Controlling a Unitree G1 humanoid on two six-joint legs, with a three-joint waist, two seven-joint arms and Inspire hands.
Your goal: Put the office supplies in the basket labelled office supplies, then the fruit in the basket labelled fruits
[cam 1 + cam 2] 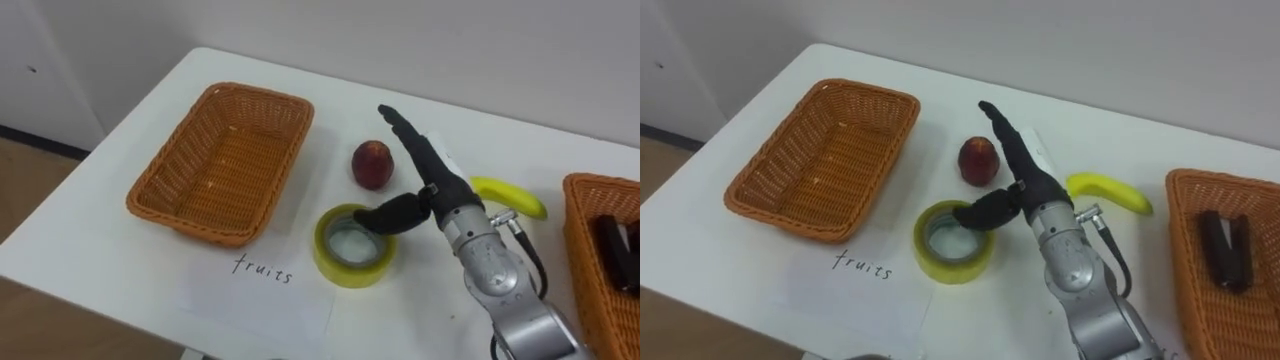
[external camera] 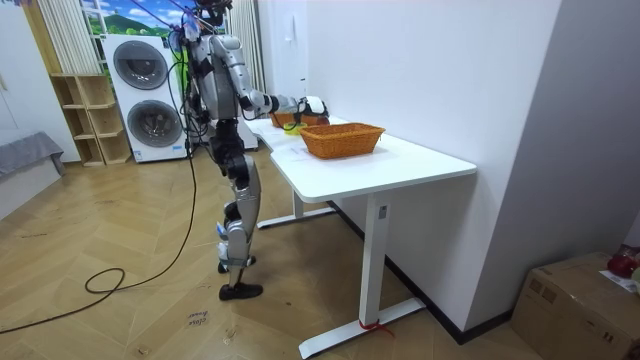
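Likely a home laundry room: stacked washing machines [image 2: 145, 98], wood floor [image 2: 60, 230].

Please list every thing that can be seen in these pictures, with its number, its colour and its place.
table: one, white, by the wall
wicker basket: one, orange-brown, empty, on the table's left
second wicker basket: one, orange-brown, at the table's right edge
office item: one, black, perhaps a stapler, in the second basket
round fruit: one, red, apple or peach, right of the empty basket
banana: one, yellow, behind the arm
tape roll: one, yellow, in front of the fruit
paper sheet: one, white, handwritten, at the near edge
washing machines: two, white, stacked
shelf: one, wooden, beside them
cardboard box: one, brown, on the floor
right hand: fingers straight beside the fruit, thumb over the tape roll
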